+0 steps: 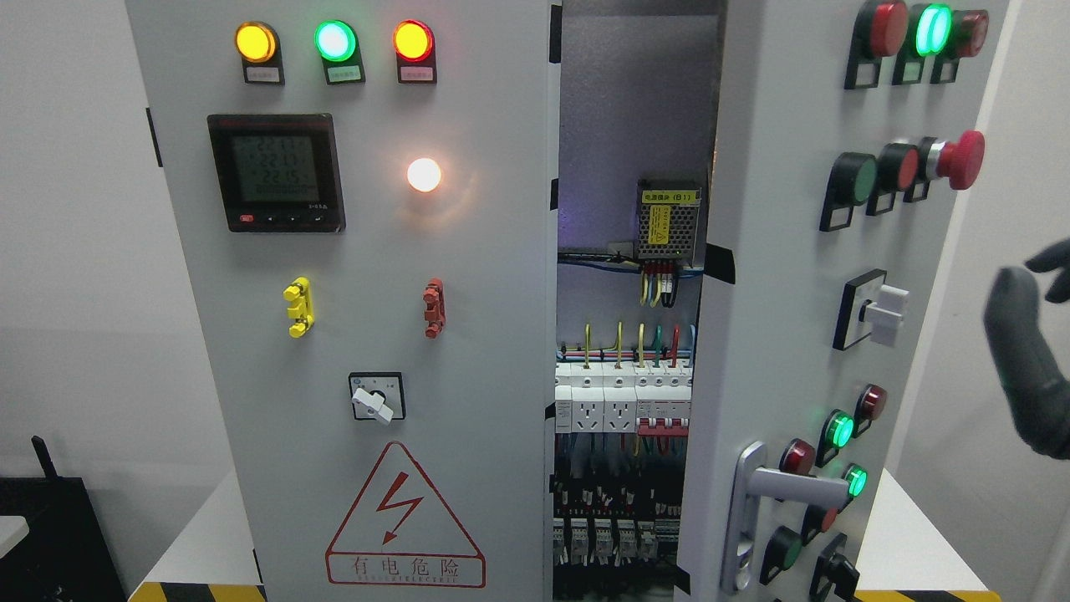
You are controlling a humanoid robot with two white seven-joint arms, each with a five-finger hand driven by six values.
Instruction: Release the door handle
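The grey electrical cabinet's right door stands swung open toward me. Its silver lever handle sits low on the door, with nothing touching it. My right hand, in a dark glove, hovers at the right edge of the view, well off to the right of and above the handle. Its fingers are spread and hold nothing. The left arm does not show.
The left door is closed, with lit lamps, a meter, a rotary switch and a red warning triangle. The gap shows breakers and wiring. The open door carries buttons, a red mushroom stop and a white knob.
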